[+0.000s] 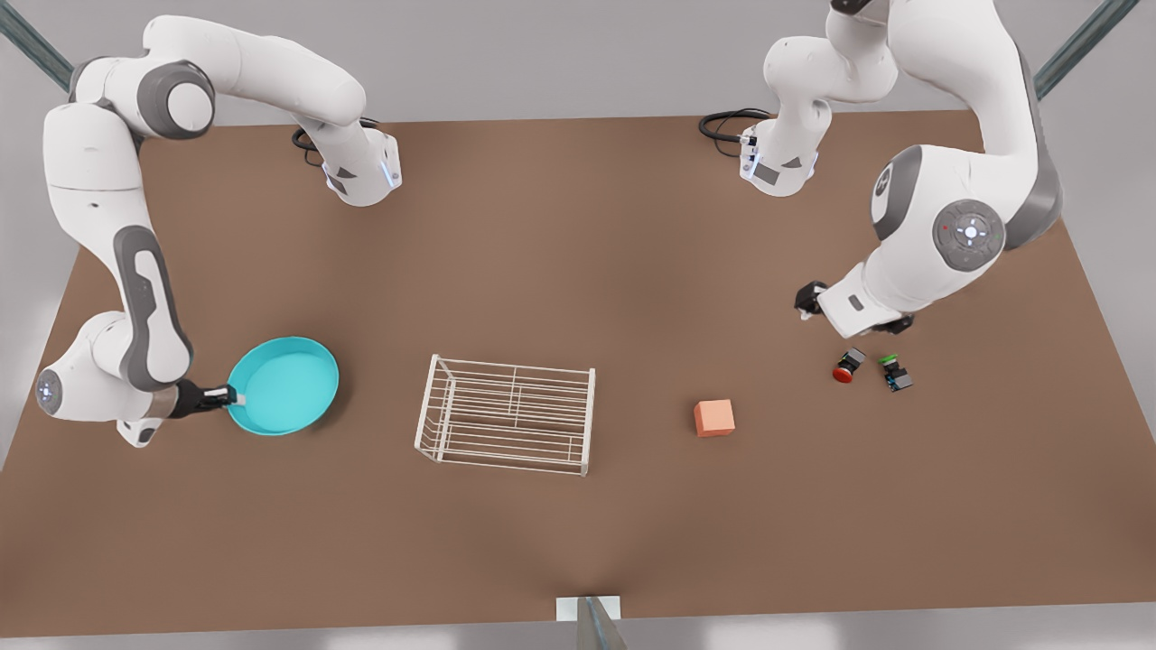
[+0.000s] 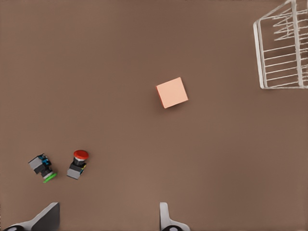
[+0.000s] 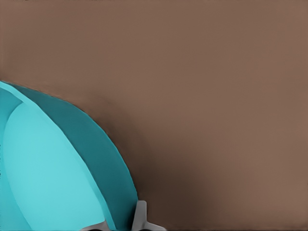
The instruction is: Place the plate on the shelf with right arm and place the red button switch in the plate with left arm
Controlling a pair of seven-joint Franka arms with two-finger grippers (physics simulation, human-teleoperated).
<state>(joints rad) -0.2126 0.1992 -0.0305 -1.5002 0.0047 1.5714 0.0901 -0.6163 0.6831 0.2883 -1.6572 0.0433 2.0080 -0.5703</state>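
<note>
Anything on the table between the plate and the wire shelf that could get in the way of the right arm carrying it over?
Nothing visible. The plate, its rim held by the right gripper, and the shelf have bare table between them. The orange cube sits beyond the shelf.

light: even, soft, falling from above
shadows: faint ones lying under the plate (image 1: 283, 385) and cube (image 1: 714, 418)
glare: none showing
focus: wrist views looking slightly soft
</note>
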